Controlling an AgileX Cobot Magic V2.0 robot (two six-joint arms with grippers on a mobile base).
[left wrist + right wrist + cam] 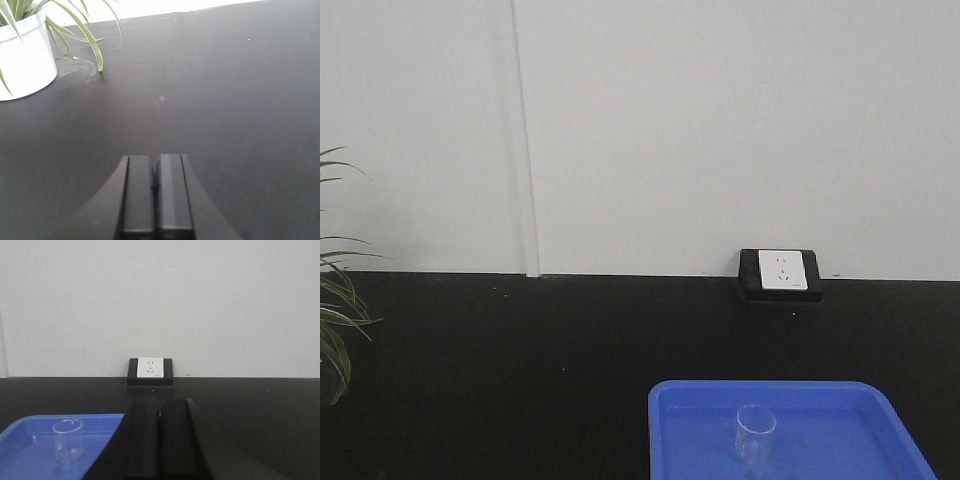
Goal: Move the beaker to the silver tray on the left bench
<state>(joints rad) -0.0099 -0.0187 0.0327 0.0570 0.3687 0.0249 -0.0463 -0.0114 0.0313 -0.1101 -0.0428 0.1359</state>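
Note:
The beaker [755, 433], a small clear glass cylinder, stands upright in a bright blue plastic tray [690, 420] on the black worktop [520, 360]. It also shows in the right wrist view [68, 439], left of my right gripper [159, 407], which is shut and empty. My left gripper [156, 162] is shut and empty over bare black worktop [225, 100]. The silver tray is out of view.
A white wall socket in a black box [781, 274] sits at the back of the bench; it shows in the right wrist view [150, 371] too. A white pot with a green plant [25, 55] stands at the far left; its leaves [335, 320] reach over the worktop.

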